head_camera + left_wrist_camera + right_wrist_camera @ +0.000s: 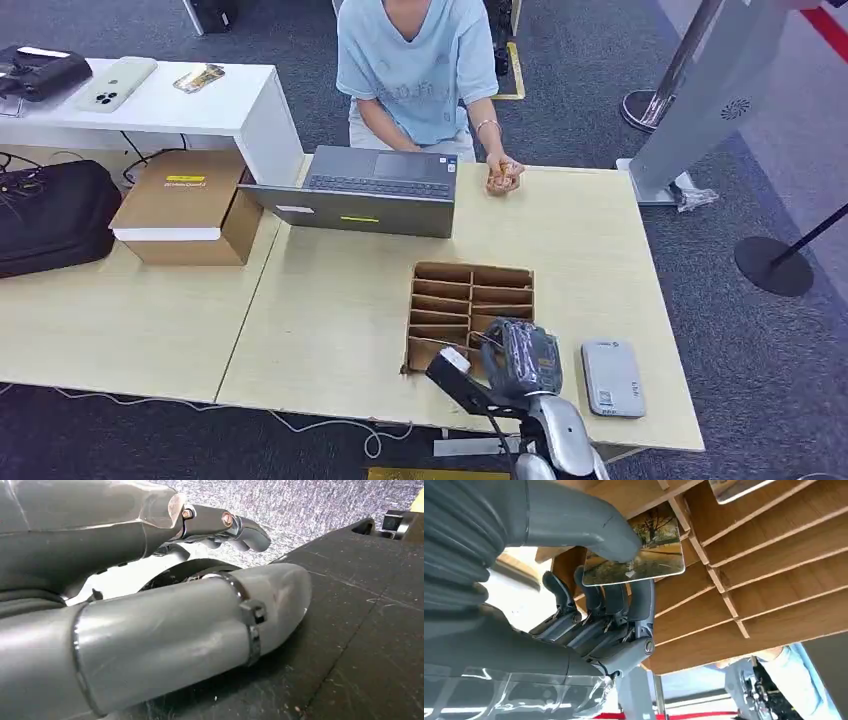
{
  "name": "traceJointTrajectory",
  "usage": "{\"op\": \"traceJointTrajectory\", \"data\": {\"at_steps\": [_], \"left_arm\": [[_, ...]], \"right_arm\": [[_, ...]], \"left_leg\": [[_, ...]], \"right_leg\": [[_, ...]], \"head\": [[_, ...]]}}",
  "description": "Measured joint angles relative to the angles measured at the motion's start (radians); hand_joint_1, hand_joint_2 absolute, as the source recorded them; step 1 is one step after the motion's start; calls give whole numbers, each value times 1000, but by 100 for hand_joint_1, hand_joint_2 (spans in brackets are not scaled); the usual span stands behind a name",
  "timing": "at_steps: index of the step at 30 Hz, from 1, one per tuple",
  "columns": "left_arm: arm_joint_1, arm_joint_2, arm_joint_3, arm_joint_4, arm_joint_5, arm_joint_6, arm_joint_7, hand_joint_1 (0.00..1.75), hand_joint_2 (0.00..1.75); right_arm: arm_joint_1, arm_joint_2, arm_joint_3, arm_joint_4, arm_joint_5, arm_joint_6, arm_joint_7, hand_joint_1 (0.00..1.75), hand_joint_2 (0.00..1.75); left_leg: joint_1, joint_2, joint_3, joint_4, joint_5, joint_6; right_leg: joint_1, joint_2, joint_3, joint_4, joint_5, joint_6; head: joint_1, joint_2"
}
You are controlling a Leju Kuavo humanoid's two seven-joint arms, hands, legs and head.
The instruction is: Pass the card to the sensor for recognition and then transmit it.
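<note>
Close to the table's near edge, the right hand (525, 357) pinches a card (636, 555) between thumb and fingers, above the nearest compartments of the cardboard divider box (470, 300). The card bears a picture of trees and a path. Just to the right of the hand, a grey card reader (611, 377) lies flat on the wooden table (330, 320). The left hand (220, 527) hangs with fingers open, nothing in them. Farther back, an open laptop (365, 190) faces a seated person (415, 70), whose hand rests on the table's far edge.
</note>
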Motion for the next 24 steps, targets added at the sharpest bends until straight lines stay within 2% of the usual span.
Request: {"op": "traceJointTrajectory", "data": {"at_steps": [9, 24], "left_arm": [[-1, 0, 0, 0, 0, 4, 0, 0, 0], [-1, 0, -1, 0, 10, 6, 0, 0, 0]], "right_arm": [[4, -2, -39, -31, -22, -5, -5, 157, 175], [-9, -2, -69, -45, -32, 8, -25, 152, 175]], "left_leg": [[0, 0, 0, 0, 0, 0], [0, 0, 0, 0, 0, 0]], "right_leg": [[0, 0, 0, 0, 0, 0], [0, 0, 0, 0, 0, 0]], "head": [[0, 0], [0, 0]]}}
